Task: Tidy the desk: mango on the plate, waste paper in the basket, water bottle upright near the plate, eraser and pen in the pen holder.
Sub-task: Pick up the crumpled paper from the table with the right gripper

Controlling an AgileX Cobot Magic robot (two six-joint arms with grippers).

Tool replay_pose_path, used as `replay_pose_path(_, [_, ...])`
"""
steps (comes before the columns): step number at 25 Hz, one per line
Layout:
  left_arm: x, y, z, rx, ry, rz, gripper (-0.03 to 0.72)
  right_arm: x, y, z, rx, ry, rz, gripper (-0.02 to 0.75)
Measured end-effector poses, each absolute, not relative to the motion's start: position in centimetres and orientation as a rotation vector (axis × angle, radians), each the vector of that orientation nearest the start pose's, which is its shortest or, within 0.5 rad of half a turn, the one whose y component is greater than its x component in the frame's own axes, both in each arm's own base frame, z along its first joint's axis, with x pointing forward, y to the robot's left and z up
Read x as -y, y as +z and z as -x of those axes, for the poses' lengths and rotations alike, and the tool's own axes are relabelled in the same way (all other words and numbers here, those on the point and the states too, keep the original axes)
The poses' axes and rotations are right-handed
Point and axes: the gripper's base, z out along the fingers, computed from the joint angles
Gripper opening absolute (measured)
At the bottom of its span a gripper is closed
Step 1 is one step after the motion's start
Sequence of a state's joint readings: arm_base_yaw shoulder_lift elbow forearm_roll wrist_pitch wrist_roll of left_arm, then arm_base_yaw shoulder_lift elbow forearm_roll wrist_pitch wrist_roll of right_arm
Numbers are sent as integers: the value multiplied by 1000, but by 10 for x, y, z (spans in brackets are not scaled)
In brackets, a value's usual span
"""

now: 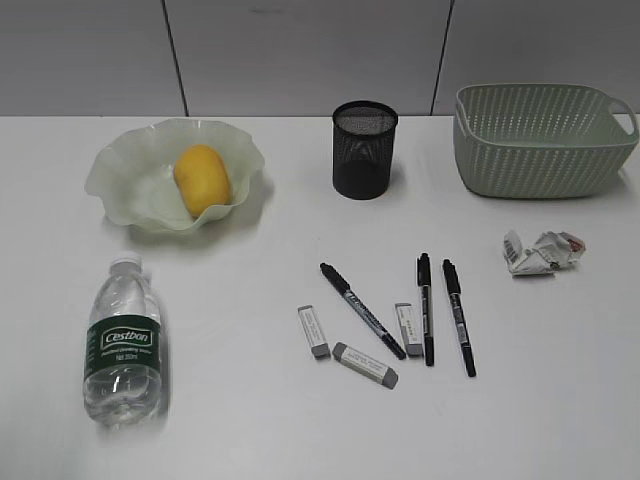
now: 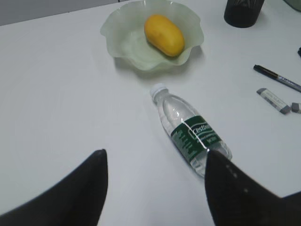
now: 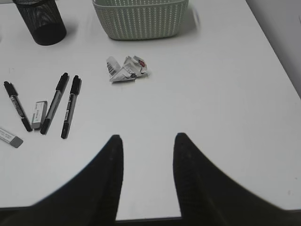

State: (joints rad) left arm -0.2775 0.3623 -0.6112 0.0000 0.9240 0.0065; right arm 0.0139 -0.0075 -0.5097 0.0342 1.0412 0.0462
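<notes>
Mango done, bottle looks to be next

From the left: the mango (image 1: 203, 178) sits on the plate (image 1: 125, 165); the bottle (image 1: 122, 342) lies flat below it, wanting lifting upright by the spread, empty left gripper (image 2: 155, 169). Pens (image 1: 362, 309), erasers (image 1: 314, 331), holder (image 1: 364, 149), crumpled paper (image 1: 541, 251), basket (image 1: 543, 138) wait. Right gripper (image 3: 146, 146) spread too. White table (image 1: 240, 400), grey wall panels.

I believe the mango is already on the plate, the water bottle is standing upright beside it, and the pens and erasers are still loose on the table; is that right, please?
Not quite: the water bottle is lying on its side on the table, cap toward the plate, as the exterior and left wrist views show. The mango is indeed on the plate, and the pens and erasers are still loose.
</notes>
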Motion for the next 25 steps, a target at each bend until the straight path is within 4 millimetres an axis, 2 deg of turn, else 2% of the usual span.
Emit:
replay_pose_path(5, [7,290,-27,-2183,-154,-285,482,-3,282,6,-2007,83,-31,298])
replay_pose_path(8, [5,288,-20,-2168,-170,-245,482,-3,282,6,-2007,83,-31,298])
replay_pose_path(16, [4,288,-19,-2164,-162,-213,482,-3,282,6,-2001,85,-31,298])
replay_pose_path(19, [4,288,-19,-2164,-162,-213,482,-3,289,3,-1992,80,-24,298])
replay_pose_path(21, [4,288,-19,-2164,-161,-210,482,-3,293,-9,-2033,60,4,298])
replay_pose_path(25, [3,288,-15,-2142,-154,-189,482,-4,293,-53,-2189,45,27,298])
